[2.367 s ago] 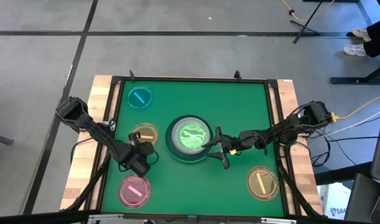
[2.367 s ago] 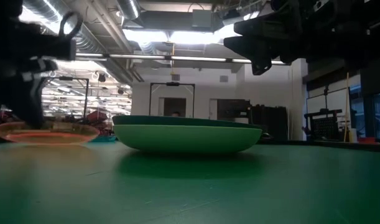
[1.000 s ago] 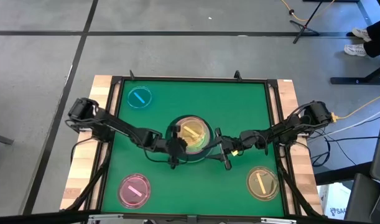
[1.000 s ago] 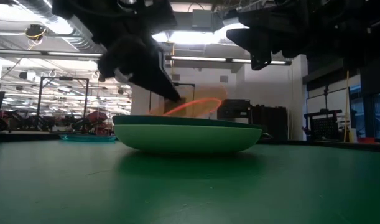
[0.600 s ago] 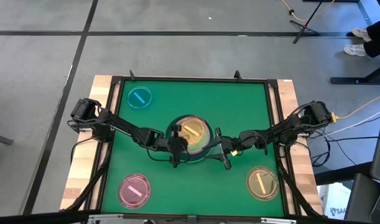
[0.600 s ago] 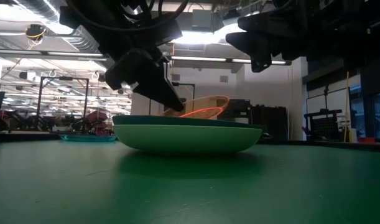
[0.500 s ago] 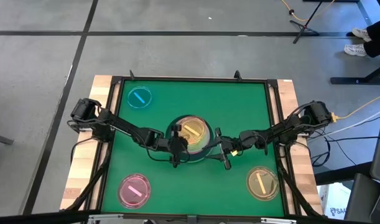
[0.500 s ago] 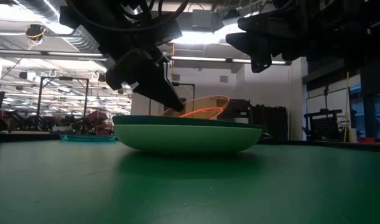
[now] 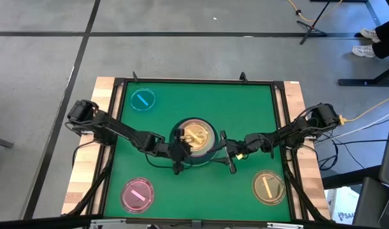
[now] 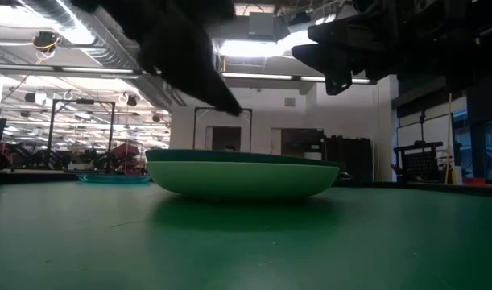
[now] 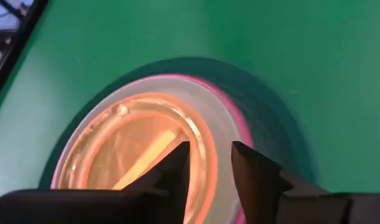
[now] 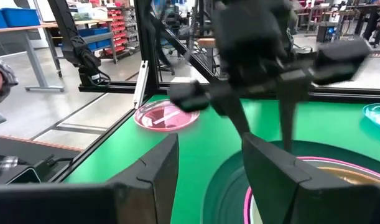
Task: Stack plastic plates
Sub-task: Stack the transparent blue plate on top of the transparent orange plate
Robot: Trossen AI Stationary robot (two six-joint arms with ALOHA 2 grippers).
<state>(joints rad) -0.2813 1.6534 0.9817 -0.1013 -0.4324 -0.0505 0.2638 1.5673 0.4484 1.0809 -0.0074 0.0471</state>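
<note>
Since 0.6 s ago the small orange plate (image 9: 195, 135) has dropped from tilted to flat inside the stack (image 9: 193, 141) at the counter (image 9: 245, 108) centre. Your left gripper (image 9: 177, 150) sits at the stack's rim, fingers slightly parted, holding nothing. Right gripper (image 9: 226, 154) waits just beside, spread, empty. Risk, in my judgement: retract carelessly and a finger could catch the rim and shift the stack.

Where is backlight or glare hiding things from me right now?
Low view: ceiling lights backlight the left gripper and right gripper into black silhouettes. High view: even light, no glare; the small translucent orange plastic plate shows plainly on the large green plate stack.
</note>
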